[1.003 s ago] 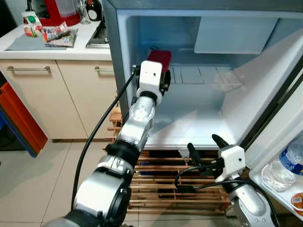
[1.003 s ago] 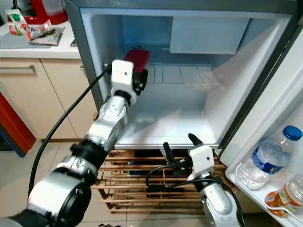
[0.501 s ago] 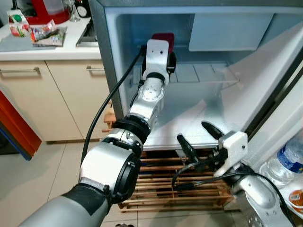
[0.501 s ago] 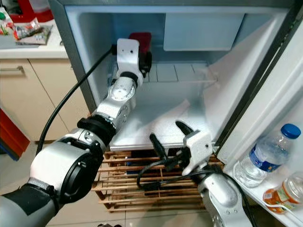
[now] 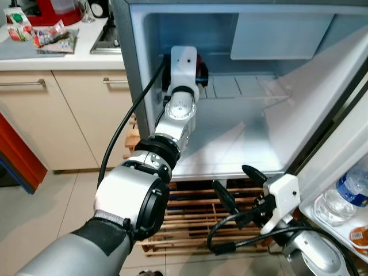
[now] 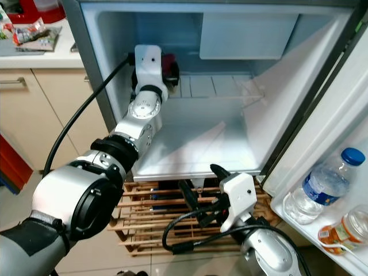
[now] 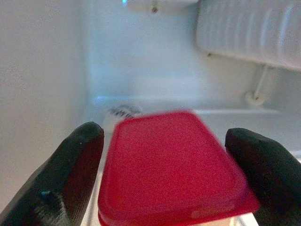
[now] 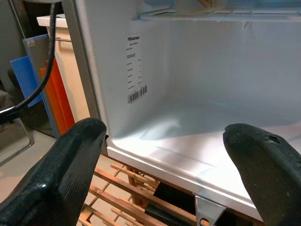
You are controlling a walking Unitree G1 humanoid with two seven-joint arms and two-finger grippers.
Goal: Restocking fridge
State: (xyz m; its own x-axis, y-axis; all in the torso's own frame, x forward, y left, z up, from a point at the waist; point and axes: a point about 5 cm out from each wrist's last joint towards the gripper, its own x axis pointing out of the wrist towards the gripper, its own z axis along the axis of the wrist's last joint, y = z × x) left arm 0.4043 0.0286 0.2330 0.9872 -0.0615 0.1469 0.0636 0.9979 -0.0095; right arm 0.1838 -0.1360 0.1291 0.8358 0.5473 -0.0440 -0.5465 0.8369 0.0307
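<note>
A container with a red lid [image 7: 171,165] sits between the fingers of my left gripper [image 7: 164,188], which is shut on it. That arm reaches deep into the open fridge, and the red container [image 5: 200,62] is at the left back corner, level with the upper shelf [image 5: 247,87]. My right gripper [image 5: 237,187] hangs open with nothing in it, low in front of the fridge's bottom front edge. Its two black fingers [image 8: 61,169] frame the fridge floor [image 8: 197,136].
The fridge door stands open on the right, and its rack holds a water bottle [image 6: 325,187] and an orange-labelled jar [image 6: 339,230]. A wooden slatted rack [image 5: 190,210] lies under the fridge. A counter [image 5: 52,52] with snack packets and cabinets is on the left.
My left gripper has carried the red container slightly higher inside the fridge. The right gripper has risen slightly. The camera shifted.
</note>
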